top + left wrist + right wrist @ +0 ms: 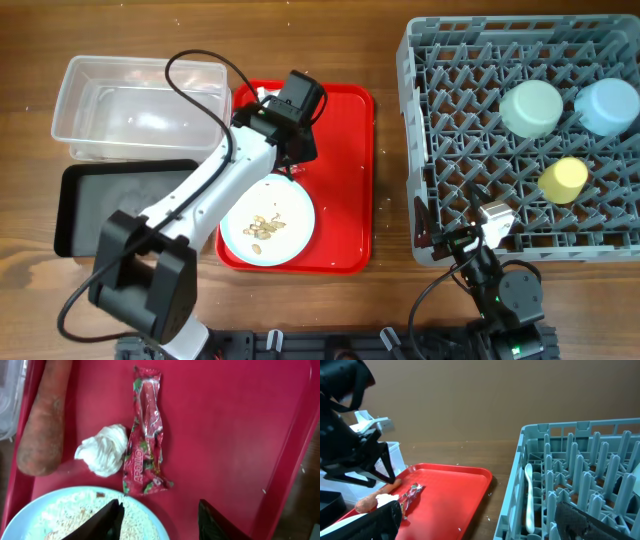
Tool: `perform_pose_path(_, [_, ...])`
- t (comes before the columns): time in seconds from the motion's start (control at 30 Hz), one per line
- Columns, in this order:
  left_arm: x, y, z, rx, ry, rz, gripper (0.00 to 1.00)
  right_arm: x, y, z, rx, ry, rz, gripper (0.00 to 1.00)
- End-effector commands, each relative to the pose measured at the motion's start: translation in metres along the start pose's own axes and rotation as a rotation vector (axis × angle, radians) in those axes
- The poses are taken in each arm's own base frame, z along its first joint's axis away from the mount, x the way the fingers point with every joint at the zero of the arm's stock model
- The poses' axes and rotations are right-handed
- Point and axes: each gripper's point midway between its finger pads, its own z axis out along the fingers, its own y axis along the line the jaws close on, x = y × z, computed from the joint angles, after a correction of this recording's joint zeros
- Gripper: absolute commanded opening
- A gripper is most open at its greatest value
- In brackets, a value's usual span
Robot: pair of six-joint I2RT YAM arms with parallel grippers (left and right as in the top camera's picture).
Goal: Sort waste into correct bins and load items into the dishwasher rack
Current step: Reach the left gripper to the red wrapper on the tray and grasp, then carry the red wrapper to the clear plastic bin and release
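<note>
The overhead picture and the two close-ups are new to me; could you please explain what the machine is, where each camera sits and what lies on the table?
Two robot arms work at a table. The overhead view looks down from above; the other two come from a camera on each wrist. The left gripper hovers open and empty over a red tray holding a carrot piece, crumpled tissue, candy wrapper and a pale blue plate with food scraps. Beside it are a clear tub and black tray. The right gripper, open and empty, sits by the grey dishwasher rack, which holds a green bowl, blue bowl, yellow cup and white spoon.
</note>
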Motion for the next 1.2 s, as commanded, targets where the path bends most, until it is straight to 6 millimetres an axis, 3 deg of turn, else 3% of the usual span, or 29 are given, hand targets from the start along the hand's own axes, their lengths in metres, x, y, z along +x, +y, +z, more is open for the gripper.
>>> perform_pose_path(0.0, [-0.001, -0.003, 0.028, -0.033, 0.002, 0.0, 0.53, -0.003, -0.002, 0.0, 0.013, -0.015, 0.011, 1.0])
perform_pose_path(0.13, [-0.006, 0.002, 0.054, -0.088, -0.023, 0.004, 0.64, -0.003, -0.002, 0.0, 0.013, -0.015, 0.011, 1.0])
perform_pose_path(0.23, [-0.006, 0.004, 0.069, -0.114, -0.029, 0.006, 0.64, -0.003, -0.002, 0.0, 0.013, -0.015, 0.011, 1.0])
perform_pose_path(0.37, [0.0, -0.001, 0.082, -0.093, 0.005, 0.007, 0.58, -0.003, -0.002, 0.0, 0.013, -0.015, 0.011, 1.0])
perform_pose_path(0.47, [-0.001, -0.003, 0.082, -0.085, 0.0, 0.006, 0.46, -0.003, -0.002, 0.0, 0.013, -0.015, 0.011, 1.0])
perform_pose_path(0.57, [0.0, -0.009, 0.082, -0.065, -0.003, 0.01, 0.18, -0.003, -0.002, 0.0, 0.013, -0.015, 0.011, 1.0])
perform_pose_path(0.6, [0.0, -0.011, 0.082, -0.055, -0.001, 0.01, 0.04, -0.003, -0.002, 0.0, 0.013, -0.015, 0.012, 1.0])
perform_pose_path(0.7, [0.005, -0.016, 0.081, -0.024, 0.027, 0.008, 0.04, -0.003, -0.002, 0.0, 0.013, -0.015, 0.011, 1.0])
perform_pose_path(0.8, [0.003, -0.021, 0.072, 0.009, 0.029, 0.004, 0.04, -0.003, -0.002, 0.0, 0.013, -0.015, 0.011, 1.0])
perform_pose_path(0.97, [-0.012, -0.027, 0.033, 0.063, -0.035, -0.006, 0.04, -0.003, -0.002, 0.0, 0.013, -0.015, 0.011, 1.0])
perform_pose_path(1.17, [-0.015, -0.007, -0.006, 0.057, -0.043, -0.032, 0.04, -0.003, -0.002, 0.0, 0.013, -0.015, 0.011, 1.0])
